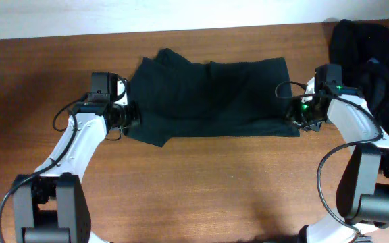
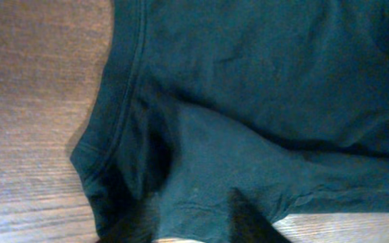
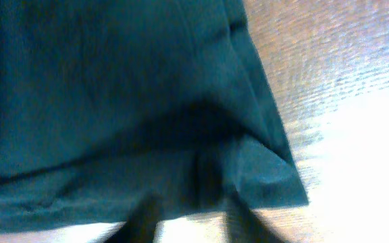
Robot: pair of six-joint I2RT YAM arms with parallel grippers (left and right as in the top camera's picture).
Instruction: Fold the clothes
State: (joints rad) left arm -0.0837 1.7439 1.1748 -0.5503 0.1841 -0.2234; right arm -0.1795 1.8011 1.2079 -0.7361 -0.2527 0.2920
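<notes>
Overhead: found a plain black soft-fabric short-sleeved T-shirt (image 1: 211,98) laid as a long flat band across the middle of the brown wooden table (image 1: 201,196), squared off at its right end and rumpled around a sleeve at its left. Found the left gripper (image 1: 131,115) at the band's near left corner and the right gripper (image 1: 302,116) at its near right corner. Saw, through both wrist cameras, dark fingers (image 2: 248,219) set apart at the shirt's hem; read both claws as spread and pinching nothing, though could not tell whether touching the cloth. Noted a heap of further black garments (image 1: 370,47) bunched at the table's far right corner. Judged a first lengthwise fold as made, the crosswise folds as left to do, and the heap as not yet begun.
</notes>
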